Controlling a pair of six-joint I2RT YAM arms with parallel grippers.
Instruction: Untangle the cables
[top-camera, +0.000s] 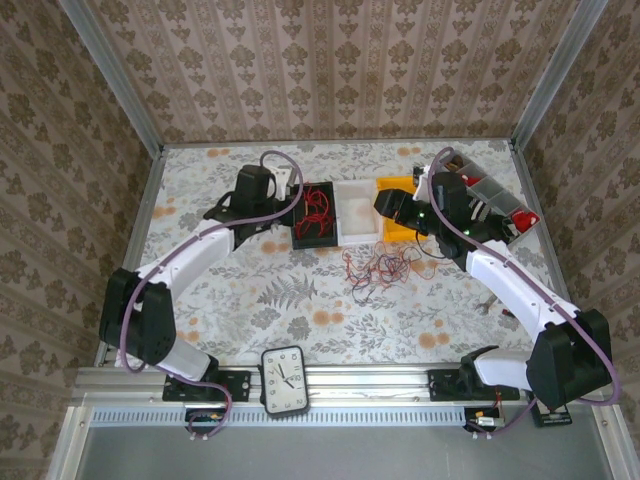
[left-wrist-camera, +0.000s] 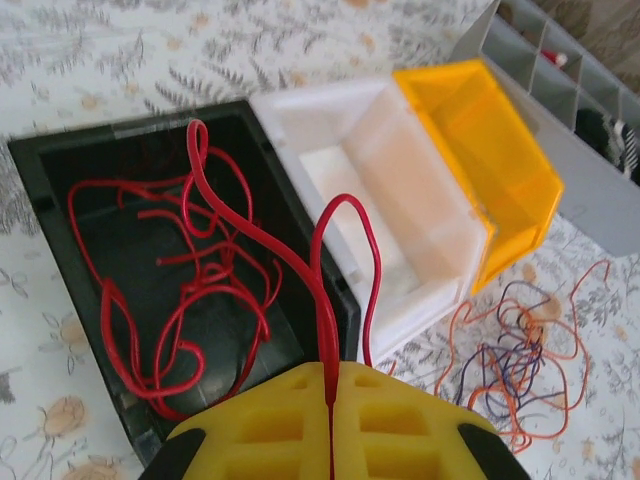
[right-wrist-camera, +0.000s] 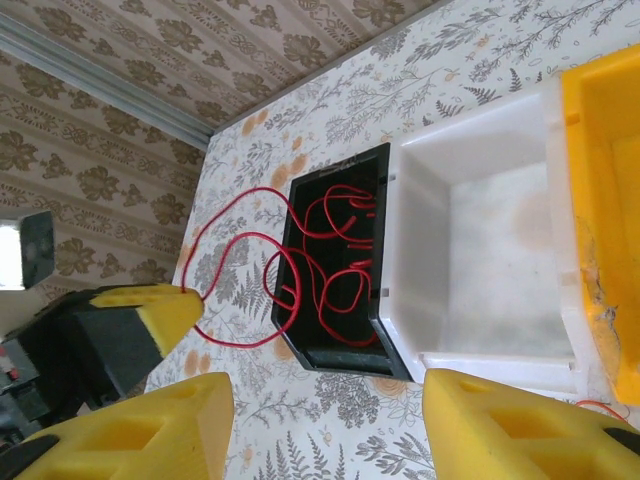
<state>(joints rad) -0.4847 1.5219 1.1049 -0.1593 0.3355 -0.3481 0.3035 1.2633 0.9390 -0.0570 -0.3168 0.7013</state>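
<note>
A single red cable (left-wrist-camera: 262, 240) was clamped between the left gripper's (left-wrist-camera: 330, 385) jaws, which were pressed together on it. From there it arched in 2 loops above the black bin (left-wrist-camera: 60, 170). More red cables (left-wrist-camera: 180, 290) lay loose on that bin's floor. In the top view, a separate tangle of orange, purple and red cables (top-camera: 383, 268) sat on the desk (top-camera: 250, 290), at 5 o'clock from the black bin. A white bin (top-camera: 357, 205) touched the black bin's 3 o'clock side, and a yellow bin (top-camera: 397, 235) touched the white one's 3 o'clock side. The right gripper (right-wrist-camera: 328, 400) hung above the desk near the white bin, its jaws apart with nothing between them. A grey compartment tray (top-camera: 495, 190) stood at 3 o'clock from the yellow bin. A clock (top-camera: 284, 378) lay at 6 o'clock, on the rail between the arm bases.
</note>
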